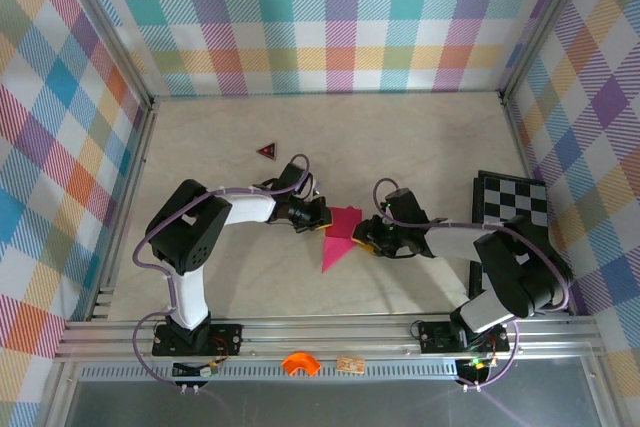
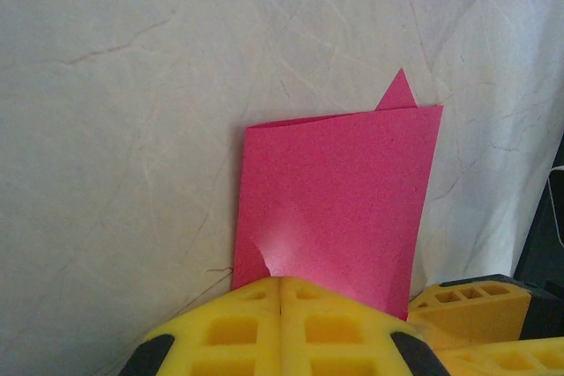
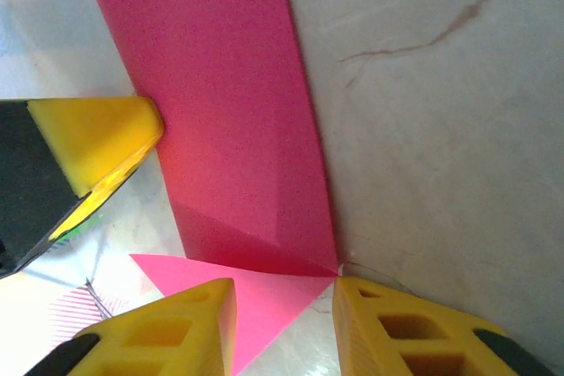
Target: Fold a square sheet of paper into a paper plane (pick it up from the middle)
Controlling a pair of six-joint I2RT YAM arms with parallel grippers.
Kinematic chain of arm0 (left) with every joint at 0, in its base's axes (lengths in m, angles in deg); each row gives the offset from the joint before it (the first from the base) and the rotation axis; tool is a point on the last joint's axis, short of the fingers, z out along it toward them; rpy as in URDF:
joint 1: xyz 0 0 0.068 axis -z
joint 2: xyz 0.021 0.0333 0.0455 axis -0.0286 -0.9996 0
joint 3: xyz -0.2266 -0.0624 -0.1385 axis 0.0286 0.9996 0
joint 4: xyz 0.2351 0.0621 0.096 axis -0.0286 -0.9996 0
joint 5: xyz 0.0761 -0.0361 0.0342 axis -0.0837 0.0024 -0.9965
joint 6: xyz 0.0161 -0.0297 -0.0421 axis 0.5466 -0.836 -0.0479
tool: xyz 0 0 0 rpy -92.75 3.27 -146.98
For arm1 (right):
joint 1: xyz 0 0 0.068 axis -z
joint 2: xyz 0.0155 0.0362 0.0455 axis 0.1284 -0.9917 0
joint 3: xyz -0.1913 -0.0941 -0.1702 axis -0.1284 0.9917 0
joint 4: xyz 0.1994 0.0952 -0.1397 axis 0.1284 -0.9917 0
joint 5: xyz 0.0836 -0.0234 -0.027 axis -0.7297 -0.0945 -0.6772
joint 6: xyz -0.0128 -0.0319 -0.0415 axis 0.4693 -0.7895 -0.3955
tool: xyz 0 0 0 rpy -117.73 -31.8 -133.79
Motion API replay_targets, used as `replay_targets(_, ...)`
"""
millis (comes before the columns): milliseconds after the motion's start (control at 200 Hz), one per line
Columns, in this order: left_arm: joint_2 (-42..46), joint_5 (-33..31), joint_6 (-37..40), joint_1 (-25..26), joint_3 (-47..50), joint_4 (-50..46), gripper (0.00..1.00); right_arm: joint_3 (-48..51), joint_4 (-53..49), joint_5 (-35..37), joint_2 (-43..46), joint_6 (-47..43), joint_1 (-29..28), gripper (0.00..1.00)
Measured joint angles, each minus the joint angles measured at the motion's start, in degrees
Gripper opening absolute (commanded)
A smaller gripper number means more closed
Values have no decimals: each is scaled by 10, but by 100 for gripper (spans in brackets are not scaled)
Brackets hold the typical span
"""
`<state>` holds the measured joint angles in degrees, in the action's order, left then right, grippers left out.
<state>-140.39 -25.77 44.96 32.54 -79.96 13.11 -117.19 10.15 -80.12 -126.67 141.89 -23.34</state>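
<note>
The magenta-pink sheet of paper (image 1: pixel 338 239) lies mid-table, folded into a narrow pointed shape. My left gripper (image 1: pixel 312 217) is at its upper left edge. In the left wrist view the jaws (image 2: pixel 282 281) are shut on the near edge of the paper (image 2: pixel 339 191), which puckers at the tips. In the right wrist view a large flap (image 3: pixel 229 103) stands slightly raised over a lighter layer, with the left finger (image 3: pixel 97 138) at its edge. My right gripper (image 3: pixel 284 305) is open and straddles the paper's lower corner, one finger over the paper and the other on the table.
A black-and-white checkerboard (image 1: pixel 512 209) lies at the right beside the right arm. A tiny dark red triangle (image 1: pixel 266 150) sits behind the left arm. An orange piece (image 1: pixel 298 364) rests on the front rail. Plaid walls close in three sides.
</note>
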Motion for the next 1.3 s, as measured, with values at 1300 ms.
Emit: replay_targets(1300,0,1,2,0,0,0,3,-75,69,-134,-124,-106,71,21)
